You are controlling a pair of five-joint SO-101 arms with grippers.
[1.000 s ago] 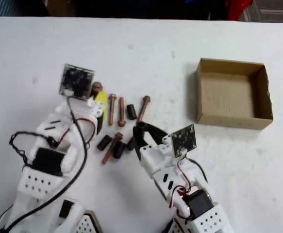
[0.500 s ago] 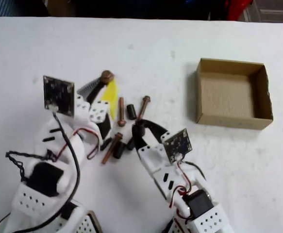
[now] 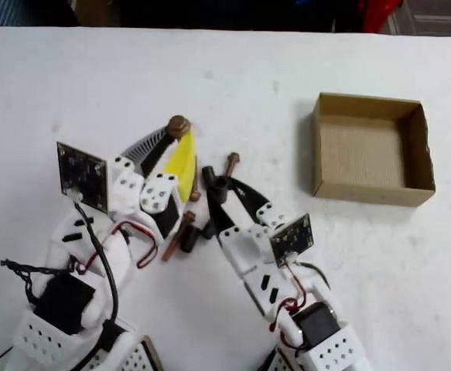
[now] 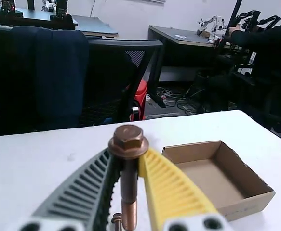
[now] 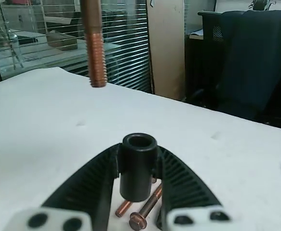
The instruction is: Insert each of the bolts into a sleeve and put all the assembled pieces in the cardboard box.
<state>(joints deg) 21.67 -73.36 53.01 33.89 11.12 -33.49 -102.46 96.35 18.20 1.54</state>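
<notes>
Evidently the left gripper (image 3: pixel 176 137) is clamping the stiff, light copper bolt (image 4: pixel 127 142) below its head, hanging to the left of the hard, probably slick black sleeve (image 5: pixel 138 166) that the right gripper (image 3: pixel 223 188) is pinching mid-wall.

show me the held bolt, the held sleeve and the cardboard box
held bolt (image 4: pixel 128 183), left wrist view, on its shank.
held sleeve (image 5: pixel 138 168), right wrist view, on its outer wall.
cardboard box (image 3: pixel 372 191), high view, on its near outer wall.

The white table (image 3: pixel 233 85) stood in an office. Behind the table was a black chair (image 4: pixel 112 82) carrying a dark jacket (image 4: pixel 48 77), then a grey desk (image 4: pixel 179 34). Window blinds (image 5: pixel 126 29) hung beyond the table.
</notes>
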